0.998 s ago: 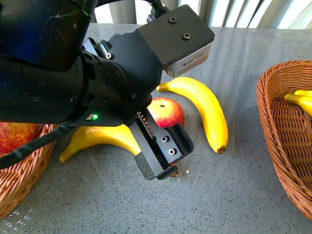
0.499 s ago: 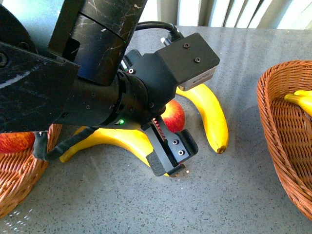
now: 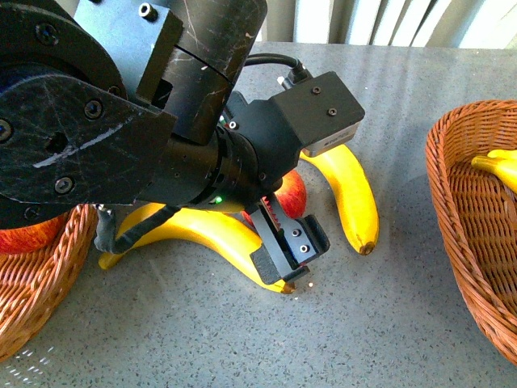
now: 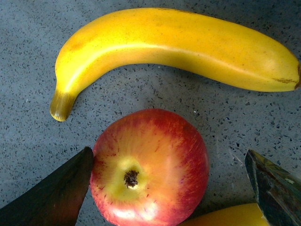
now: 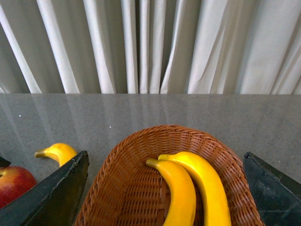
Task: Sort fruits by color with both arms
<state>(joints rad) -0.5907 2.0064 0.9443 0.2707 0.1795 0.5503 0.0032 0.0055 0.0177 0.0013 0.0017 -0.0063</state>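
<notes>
A red apple (image 4: 150, 167) streaked with yellow lies on the grey table, between the fingers of my open left gripper (image 4: 169, 157). One finger (image 4: 56, 197) touches or nearly touches its side, and the other (image 4: 275, 188) stands apart. In the front view the left gripper (image 3: 287, 242) hangs over the apple (image 3: 292, 192) and hides most of it. One banana (image 3: 351, 194) lies right of the apple and another banana (image 3: 202, 230) runs under the arm. My open right gripper (image 5: 165, 157) is held back from the right basket (image 5: 122, 188), which holds two bananas (image 5: 181, 193).
A wicker basket (image 3: 40, 275) at the left holds a red apple (image 3: 24, 240). The right basket (image 3: 477, 234) stands at the table's right edge with a banana (image 3: 501, 166) showing in it. White curtains (image 5: 150, 42) hang behind the table.
My left arm has come further into the front view, and its gripper has shifted a little right and lower over the apple, hiding more of it. The fruits have not moved.
</notes>
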